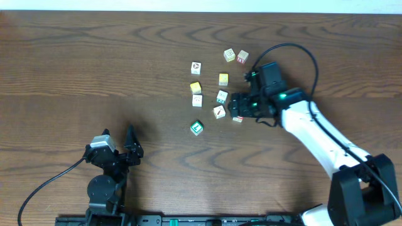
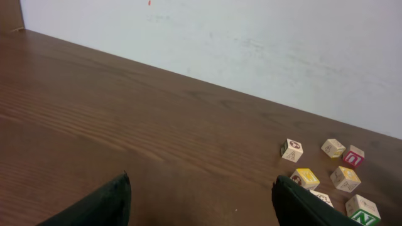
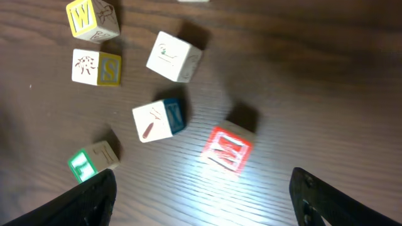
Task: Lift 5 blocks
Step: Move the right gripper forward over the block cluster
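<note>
Your right gripper (image 3: 204,204) is spread wide over the little red block (image 3: 227,149), which looks light and hard, so pinch its flat sides.

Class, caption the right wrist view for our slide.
Open right pincer aimed at a red-faced alphabet block, other lettered blocks scattered nearby on the wooden table.

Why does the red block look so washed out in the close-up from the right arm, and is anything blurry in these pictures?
Right wrist view: glare on the table washes out the red block; the dark right fingers at the bottom are blurred. Left wrist view: soft, even light, left fingers blurred too. Overhead view: even light, blocks sharp but tiny.
</note>
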Controlling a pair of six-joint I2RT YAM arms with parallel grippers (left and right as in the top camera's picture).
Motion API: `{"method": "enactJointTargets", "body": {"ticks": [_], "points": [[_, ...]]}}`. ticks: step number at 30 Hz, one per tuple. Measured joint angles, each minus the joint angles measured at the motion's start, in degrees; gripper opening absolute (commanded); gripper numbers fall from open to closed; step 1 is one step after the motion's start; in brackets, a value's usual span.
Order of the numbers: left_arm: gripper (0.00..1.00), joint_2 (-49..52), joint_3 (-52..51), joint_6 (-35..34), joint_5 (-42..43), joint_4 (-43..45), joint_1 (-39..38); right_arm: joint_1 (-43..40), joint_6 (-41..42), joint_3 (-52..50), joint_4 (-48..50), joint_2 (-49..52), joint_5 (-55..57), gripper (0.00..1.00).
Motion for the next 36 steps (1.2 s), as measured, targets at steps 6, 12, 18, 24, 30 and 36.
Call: {"method": "enactJointTargets", "body": {"ticks": [6,12,18,24,30,36], "points": [[0.72,0.0,0.0,0.0,0.0,0.0,0.0,5.6,10.2,0.0,0.0,2.5,6.7,0.78],[0.72,0.0,0.0,0.0,0.0,0.0,0.0,8.5,19.0,0.0,-0.1,7.2,12.3,0.77],[0.72,0.0,0.0,0.0,0.0,0.0,0.0,8.5,22.4,0.0,1.1,10.3,14.9,0.79],[0.72,0.0,0.0,0.0,0.0,0.0,0.0,8.1,21.8,0.0,2.8,10.6,16.8,0.64],[0.72,0.0,0.0,0.0,0.0,0.0,0.0,7.8,21.2,0.0,3.4,10.6,19.4,0.47],[0.72,0.0,0.0,0.0,0.0,0.0,0.0,7.7,20.5,0.0,3.7,10.6,20.6,0.36]]}}
